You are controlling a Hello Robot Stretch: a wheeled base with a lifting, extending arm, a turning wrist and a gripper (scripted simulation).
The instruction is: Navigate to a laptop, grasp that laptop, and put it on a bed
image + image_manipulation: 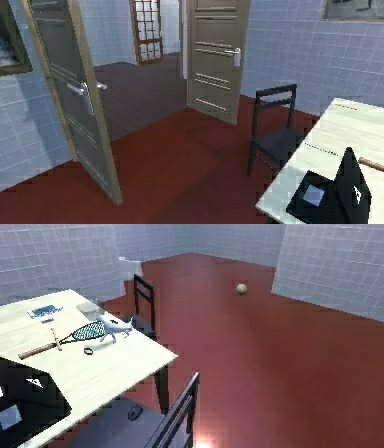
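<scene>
Nearby, angular black laptop (338, 190) on pale, smooth rectangular table (340, 125); claw's state unclear.

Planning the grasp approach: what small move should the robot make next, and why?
Probably roll forward a little. The laptop sits on the table at the forward view's lower right and at the arm side view's lower left edge, so it seems ahead of where the arm reaches. Mind the dark chair nearby.

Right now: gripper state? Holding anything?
The gripper: cannot be told. The laptop sits on the table.
</scene>
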